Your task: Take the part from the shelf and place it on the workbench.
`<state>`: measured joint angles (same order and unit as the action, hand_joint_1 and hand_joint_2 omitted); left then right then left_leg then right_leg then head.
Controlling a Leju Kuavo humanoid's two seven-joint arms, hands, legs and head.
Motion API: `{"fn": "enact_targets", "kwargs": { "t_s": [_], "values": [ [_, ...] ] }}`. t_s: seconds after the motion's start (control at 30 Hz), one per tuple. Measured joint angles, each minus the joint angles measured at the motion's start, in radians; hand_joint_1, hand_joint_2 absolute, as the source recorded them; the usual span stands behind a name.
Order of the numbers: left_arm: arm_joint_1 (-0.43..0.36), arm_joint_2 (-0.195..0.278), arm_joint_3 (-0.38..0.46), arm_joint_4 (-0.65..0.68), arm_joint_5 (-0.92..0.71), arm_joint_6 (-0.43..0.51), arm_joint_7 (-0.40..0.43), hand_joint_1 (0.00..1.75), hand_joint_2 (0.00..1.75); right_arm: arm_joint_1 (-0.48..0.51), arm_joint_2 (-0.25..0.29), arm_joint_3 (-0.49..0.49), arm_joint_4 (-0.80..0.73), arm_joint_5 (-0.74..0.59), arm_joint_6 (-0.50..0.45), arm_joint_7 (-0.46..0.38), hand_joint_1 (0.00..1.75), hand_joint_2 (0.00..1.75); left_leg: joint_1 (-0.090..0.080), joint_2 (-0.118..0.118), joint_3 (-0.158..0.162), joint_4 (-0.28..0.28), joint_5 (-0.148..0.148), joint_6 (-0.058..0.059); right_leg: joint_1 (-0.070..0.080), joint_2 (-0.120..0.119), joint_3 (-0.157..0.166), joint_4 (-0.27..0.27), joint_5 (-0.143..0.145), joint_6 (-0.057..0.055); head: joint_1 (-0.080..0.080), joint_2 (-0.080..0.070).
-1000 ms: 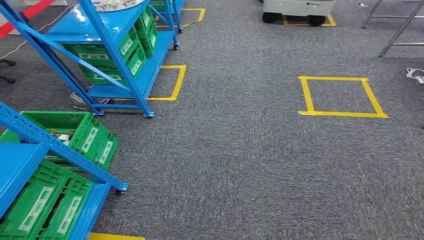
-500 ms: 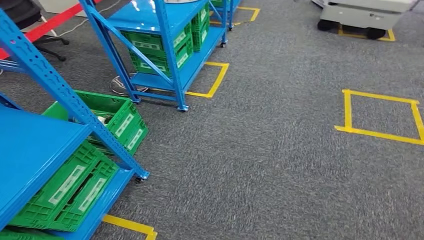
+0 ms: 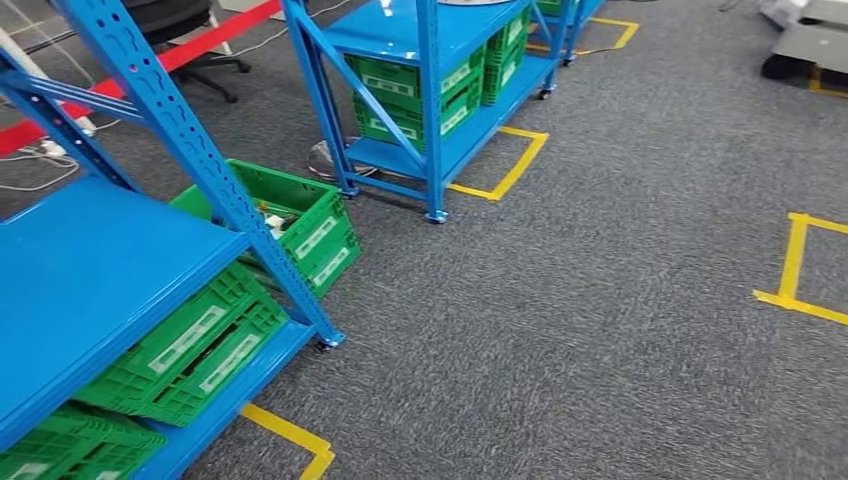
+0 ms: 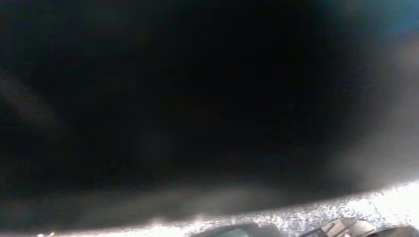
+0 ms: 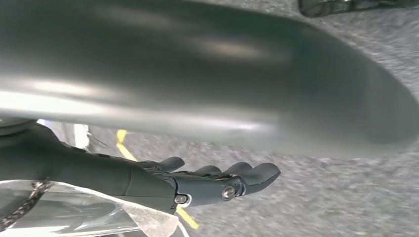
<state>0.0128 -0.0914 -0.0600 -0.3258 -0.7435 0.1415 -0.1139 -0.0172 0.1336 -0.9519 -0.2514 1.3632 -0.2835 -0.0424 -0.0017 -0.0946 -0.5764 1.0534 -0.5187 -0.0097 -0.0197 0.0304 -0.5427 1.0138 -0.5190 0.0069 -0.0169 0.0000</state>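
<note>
Shelf (image 3: 90,260) of green crates (image 3: 190,350) stands apart from the right robot hand (image 5: 207,185), fingers extended over carpet (image 5: 346,197), holding nothing.

You've got three blue shelf racks in the head view: one close (image 3: 110,260), one farther back (image 3: 430,60), and part of a third behind it. Green crates: one on the floor (image 3: 300,220) beside the near rack, at least four on the near rack's bottom shelf (image 3: 190,350) (image 3: 60,455), and at least three on the far rack (image 3: 410,95); the rest there you can't tell apart. Five yellow tape marks on the carpet (image 3: 505,170) (image 3: 800,270) (image 3: 290,440) (image 3: 610,35). One black chair base (image 3: 200,65) sits behind.
</note>
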Motion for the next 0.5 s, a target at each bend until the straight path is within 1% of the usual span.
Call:
{"fn": "enact_targets", "kwargs": {
  "t_s": [0.03, 0.07, 0.1, 0.13, 0.17, 0.2, 0.23, 0.27, 0.3, 0.33, 0.37, 0.4, 0.43, 0.47, 0.5],
  "values": [
    [-0.001, 0.000, 0.000, 0.000, 0.000, 0.000, 0.000, 0.00, 0.00, 0.001, 0.000, 0.000, 0.000, 0.000, 0.000, 0.000, 0.00, 0.00, -0.001, 0.032, -0.023, 0.050, -0.028, -0.004, 0.000, -0.015, 0.002, -0.002, -0.001, -0.006, -0.003, 0.000],
    [-0.003, 0.000, 0.000, 0.000, 0.000, 0.000, 0.000, 0.00, 0.00, 0.002, 0.000, 0.000, 0.000, 0.001, 0.000, 0.000, 0.00, 0.00, -0.001, 0.061, -0.056, 0.116, -0.060, -0.008, 0.002, -0.031, 0.004, -0.003, -0.003, -0.010, -0.006, 0.000],
    [-0.005, 0.000, 0.000, 0.000, 0.000, 0.000, 0.000, 0.00, 0.00, 0.004, 0.000, 0.000, 0.000, 0.001, 0.000, 0.000, 0.00, 0.00, 0.001, 0.075, -0.089, 0.181, -0.087, -0.011, 0.004, -0.047, 0.005, -0.003, -0.006, -0.013, -0.007, 0.000],
    [-0.005, -0.001, 0.000, 0.000, 0.000, 0.000, 0.000, 0.00, 0.00, 0.005, 0.000, 0.000, 0.000, 0.002, 0.000, 0.000, 0.00, 0.00, 0.002, 0.082, -0.113, 0.226, -0.098, -0.012, 0.005, -0.062, 0.007, -0.002, -0.008, -0.015, -0.006, 0.000],
    [-0.003, -0.001, 0.000, 0.000, 0.000, 0.000, 0.000, 0.00, 0.00, 0.005, 0.000, 0.000, 0.000, 0.002, 0.000, 0.000, 0.00, 0.00, 0.003, 0.085, -0.120, 0.240, -0.090, -0.012, 0.006, -0.076, 0.009, -0.002, -0.011, -0.015, -0.007, 0.000],
    [-0.001, -0.001, 0.001, 0.000, 0.000, 0.000, 0.000, 0.00, 0.00, 0.004, 0.000, 0.000, 0.000, 0.003, 0.000, 0.000, 0.00, 0.00, 0.003, 0.090, -0.108, 0.214, -0.064, -0.011, 0.007, -0.088, 0.013, -0.002, -0.014, -0.015, -0.007, 0.000],
    [0.001, -0.001, 0.001, 0.000, 0.000, 0.000, 0.000, 0.00, 0.00, 0.003, 0.000, 0.000, 0.000, 0.004, 0.000, 0.000, 0.00, 0.00, 0.002, 0.100, -0.080, 0.156, -0.025, -0.006, 0.008, -0.100, 0.018, -0.002, -0.017, -0.014, -0.007, 0.000],
    [0.002, 0.000, 0.001, 0.000, 0.000, 0.000, 0.000, 0.00, 0.00, 0.002, 0.000, 0.000, 0.000, 0.004, 0.000, 0.000, 0.00, 0.00, -0.002, 0.125, -0.047, 0.088, 0.009, 0.001, 0.010, -0.111, 0.022, -0.003, -0.021, -0.012, -0.006, 0.000],
    [0.000, 0.000, 0.002, 0.000, 0.000, 0.000, -0.001, 0.00, 0.00, 0.002, 0.000, 0.000, 0.001, 0.005, 0.000, -0.001, 0.00, 0.00, -0.009, 0.149, -0.017, 0.026, 0.030, 0.008, 0.013, -0.123, 0.026, -0.002, -0.026, -0.008, -0.007, 0.000],
    [-0.002, 0.000, 0.002, 0.000, 0.000, 0.000, -0.002, 0.00, 0.00, 0.002, 0.000, 0.000, 0.001, 0.006, 0.000, -0.002, 0.00, 0.00, -0.014, 0.168, 0.001, -0.014, 0.040, 0.015, 0.015, -0.134, 0.030, -0.002, -0.030, -0.003, -0.007, 0.000],
    [-0.004, 0.001, 0.002, 0.000, 0.000, 0.000, -0.002, 0.00, 0.00, 0.001, 0.000, 0.000, 0.002, 0.006, -0.001, -0.002, 0.00, 0.00, -0.019, 0.178, 0.008, -0.031, 0.038, 0.019, 0.017, -0.146, 0.032, -0.003, -0.033, 0.002, -0.006, 0.000],
    [-0.004, 0.001, 0.003, 0.000, 0.000, 0.000, -0.003, 0.00, 0.00, -0.001, 0.000, 0.001, 0.002, 0.007, -0.001, -0.003, 0.00, 0.00, -0.021, 0.169, 0.008, -0.037, 0.036, 0.023, 0.018, -0.158, 0.036, -0.004, -0.036, 0.007, -0.005, 0.000],
    [-0.002, 0.001, 0.003, 0.000, 0.000, 0.001, -0.003, 0.00, 0.00, -0.003, 0.000, 0.001, 0.002, 0.008, -0.001, -0.004, 0.00, 0.00, -0.018, 0.157, 0.009, -0.041, 0.038, 0.026, 0.017, -0.163, 0.039, -0.005, -0.039, 0.012, -0.005, 0.000],
    [0.001, 0.001, 0.004, 0.000, 0.000, 0.001, -0.003, 0.00, 0.00, -0.005, 0.000, 0.001, 0.002, 0.008, -0.002, -0.005, 0.00, 0.00, -0.015, 0.144, 0.012, -0.046, 0.041, 0.030, 0.015, -0.147, 0.039, 0.000, -0.046, 0.018, -0.002, 0.000],
    [0.002, 0.001, 0.004, 0.000, 0.000, 0.001, -0.004, 0.00, 0.00, -0.007, 0.000, 0.002, 0.002, 0.009, -0.002, -0.006, 0.00, 0.00, -0.011, 0.132, 0.015, -0.052, 0.044, 0.034, 0.013, -0.120, 0.031, 0.021, -0.060, 0.022, -0.001, 0.000]
  ]
}}
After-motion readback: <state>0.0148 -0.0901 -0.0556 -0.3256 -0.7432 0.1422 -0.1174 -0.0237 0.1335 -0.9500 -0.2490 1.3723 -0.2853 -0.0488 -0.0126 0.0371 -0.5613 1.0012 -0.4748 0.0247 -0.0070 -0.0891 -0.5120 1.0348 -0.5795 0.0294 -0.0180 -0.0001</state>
